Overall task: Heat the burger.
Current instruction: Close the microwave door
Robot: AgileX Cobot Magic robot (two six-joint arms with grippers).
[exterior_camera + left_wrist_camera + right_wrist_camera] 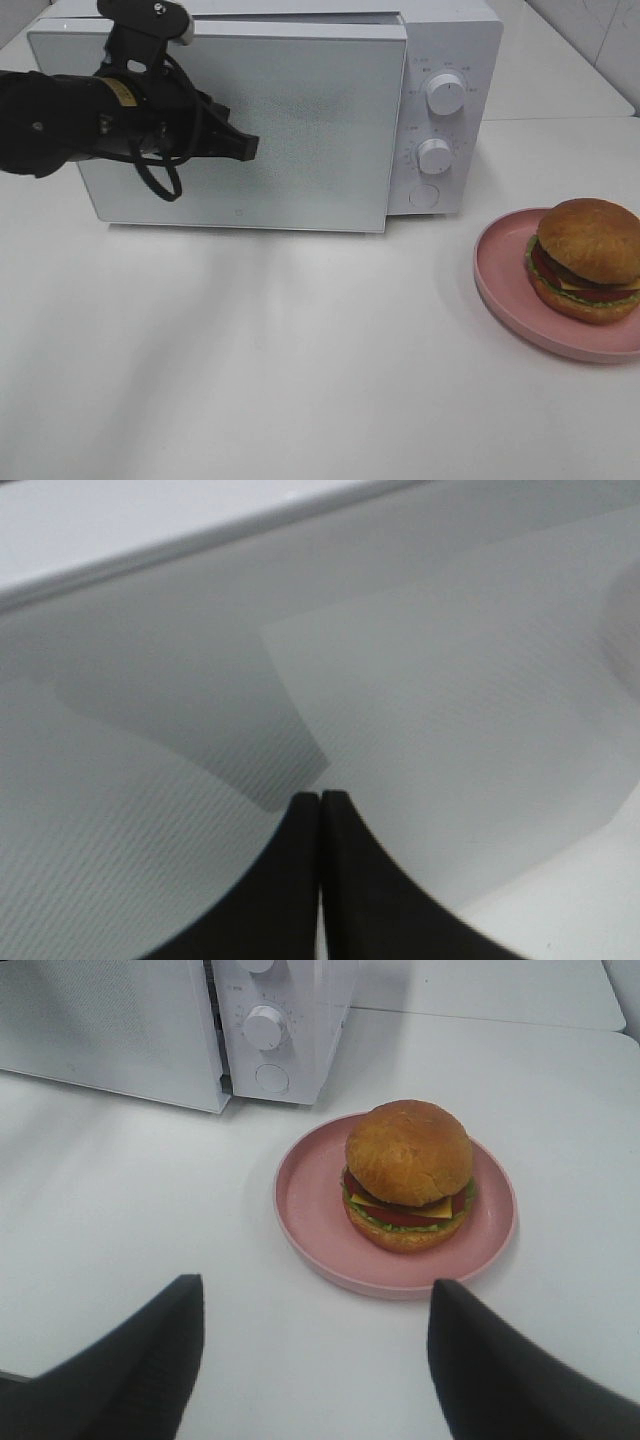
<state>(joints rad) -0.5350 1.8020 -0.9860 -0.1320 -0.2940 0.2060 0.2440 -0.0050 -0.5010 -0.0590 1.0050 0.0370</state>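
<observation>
Our left end effector (250, 146), fingers pressed together and empty, hovers at the slightly ajar microwave (300, 120) door. Our right end effector (312, 1345) is spread wide above the tabletop (250, 350); just ahead of it, the burger (408, 1175) sits on a pink plate (310, 1210).

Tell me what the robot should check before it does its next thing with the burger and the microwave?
1. Microwave door open: not ok, it looks only barely ajar.
2. Left gripper at the door: ok, its fingers are pressed together right in front of the door panel; whether it touches, cannot tell.
3. Burger ready: ok, it sits upright on the pink plate.
4. Right gripper ready to grab: ok, its jaws are wide apart, pointed at the burger, holding nothing.
5. Path from plate to microwave: ok, bare table lies between them.
6. Inside of the microwave empty: cannot tell.
</observation>
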